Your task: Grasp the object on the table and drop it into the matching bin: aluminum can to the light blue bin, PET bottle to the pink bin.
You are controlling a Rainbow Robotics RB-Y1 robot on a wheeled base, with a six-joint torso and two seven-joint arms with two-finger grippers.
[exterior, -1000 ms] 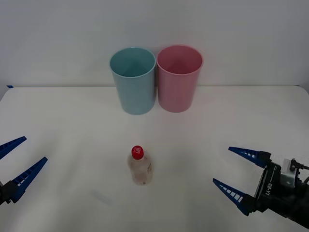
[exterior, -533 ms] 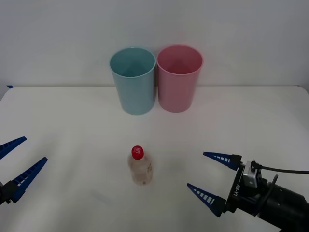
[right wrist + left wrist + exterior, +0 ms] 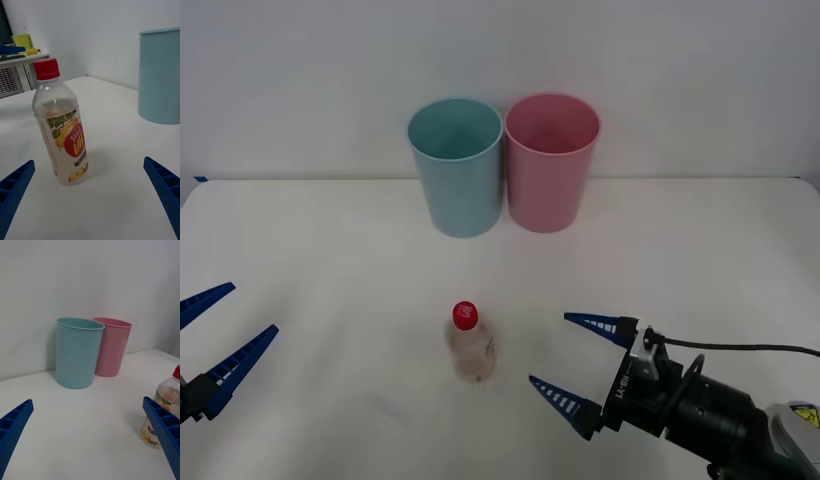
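PET bottle (image 3: 470, 345) with a red cap stood upright on the white table (image 3: 330, 250), just ahead of the right gripper (image 3: 572, 358), whose blue fingers were spread wide apart and pointed at it without touching. Beyond the bottle stood the light blue bin (image 3: 457, 165) and the pink bin (image 3: 551, 160), side by side. Well off to the bottle's other side, the left gripper (image 3: 218, 330) hung with its fingers apart too.
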